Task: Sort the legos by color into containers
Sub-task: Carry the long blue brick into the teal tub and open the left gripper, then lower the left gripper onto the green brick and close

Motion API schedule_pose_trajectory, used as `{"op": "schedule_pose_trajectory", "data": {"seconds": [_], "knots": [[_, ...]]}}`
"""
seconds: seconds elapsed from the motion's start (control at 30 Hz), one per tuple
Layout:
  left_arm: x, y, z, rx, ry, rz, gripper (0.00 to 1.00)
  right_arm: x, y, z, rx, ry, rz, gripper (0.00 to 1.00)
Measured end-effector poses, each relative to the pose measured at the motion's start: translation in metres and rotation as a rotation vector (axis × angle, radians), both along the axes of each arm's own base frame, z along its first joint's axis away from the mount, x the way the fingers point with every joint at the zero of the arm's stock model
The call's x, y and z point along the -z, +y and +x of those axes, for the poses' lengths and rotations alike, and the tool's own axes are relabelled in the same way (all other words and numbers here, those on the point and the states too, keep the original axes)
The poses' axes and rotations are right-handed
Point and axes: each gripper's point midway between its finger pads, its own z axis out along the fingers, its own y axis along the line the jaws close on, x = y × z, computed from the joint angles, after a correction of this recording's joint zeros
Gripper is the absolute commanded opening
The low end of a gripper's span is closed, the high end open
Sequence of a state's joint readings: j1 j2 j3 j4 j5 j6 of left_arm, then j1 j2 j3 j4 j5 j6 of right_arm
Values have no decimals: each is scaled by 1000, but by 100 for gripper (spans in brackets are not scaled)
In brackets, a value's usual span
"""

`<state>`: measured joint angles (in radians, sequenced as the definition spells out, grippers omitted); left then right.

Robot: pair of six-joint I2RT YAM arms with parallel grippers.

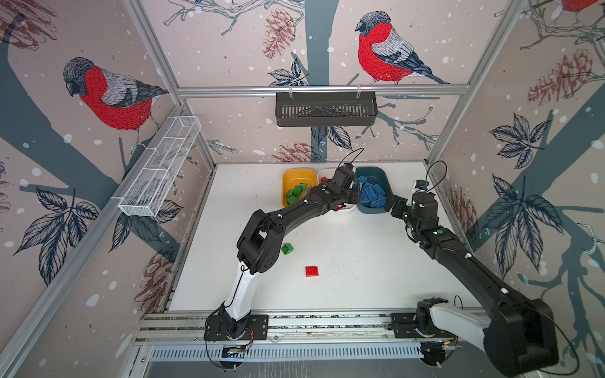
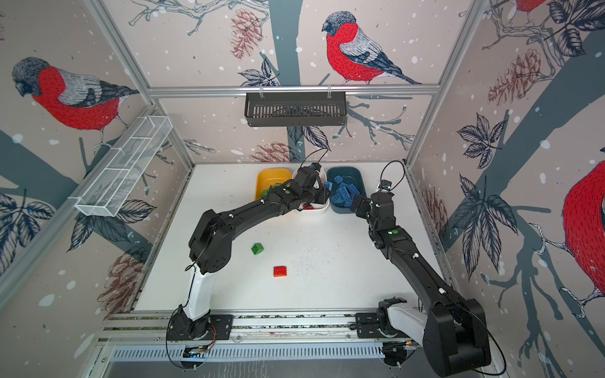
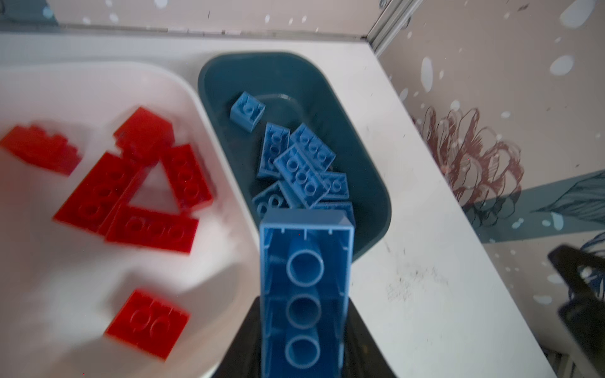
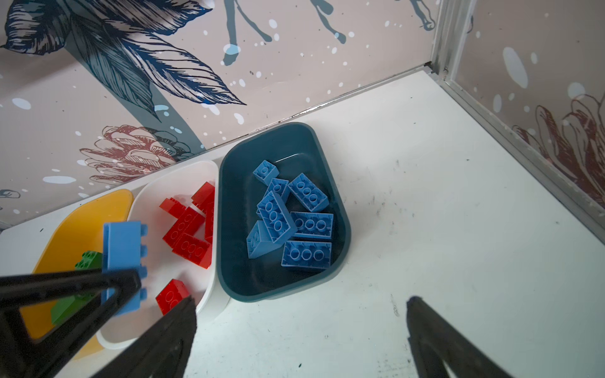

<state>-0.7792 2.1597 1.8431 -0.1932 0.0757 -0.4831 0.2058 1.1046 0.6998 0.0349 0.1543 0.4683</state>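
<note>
My left gripper (image 3: 304, 343) clamps a blue brick (image 3: 306, 261), end aimed at the teal tub (image 3: 278, 75) ahead to join its colour; my right gripper (image 4: 300, 304) gapes empty.

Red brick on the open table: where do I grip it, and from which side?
Best bet: come straight down from above and pinch two opposite side walls of the red brick. It lies flat on the table, nothing beside it, so its straight sides are free.
</note>
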Motion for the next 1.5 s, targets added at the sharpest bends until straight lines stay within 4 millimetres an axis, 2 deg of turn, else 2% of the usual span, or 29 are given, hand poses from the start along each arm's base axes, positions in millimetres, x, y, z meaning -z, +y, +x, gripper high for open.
{"op": "schedule_pose_trajectory", "data": {"seconds": [0.17,0.27,0.33,0.47,0.6,0.77,0.87,0.97,1.17,1.27,1.37,1.5], "knots": [[5,-31,29,16,-47,-42,30,0,-11,-3,31,-3,6,99],[9,-48,45,22,-69,-69,37,0,-13,-3,46,-5,23,99],[13,-55,58,8,-91,-82,46,-1,-14,-3,47,-5,24,99],[21,-59,77,-21,-93,-101,71,-3,-16,-5,50,-8,25,100],[17,-52,80,-29,-94,-99,82,-1,-18,-9,54,-1,24,99],[9,-43,60,12,-77,-74,89,10,-28,-10,121,26,76,99],[-5,-31,49,23,-85,-54,95,15,-30,-9,147,39,112,100],[-9,-12,31,23,-75,-24,97,18,-23,-6,121,59,137,99],[15,46,-17,-19,-6,90,97,14,-2,-2,4,61,155,100],[22,76,-34,-82,25,141,97,15,21,-3,-92,61,168,100],[30,105,-48,-172,87,194,97,20,56,-6,-204,71,150,100],[57,148,-78,-278,195,282,97,30,99,-12,-314,102,110,100]]}}
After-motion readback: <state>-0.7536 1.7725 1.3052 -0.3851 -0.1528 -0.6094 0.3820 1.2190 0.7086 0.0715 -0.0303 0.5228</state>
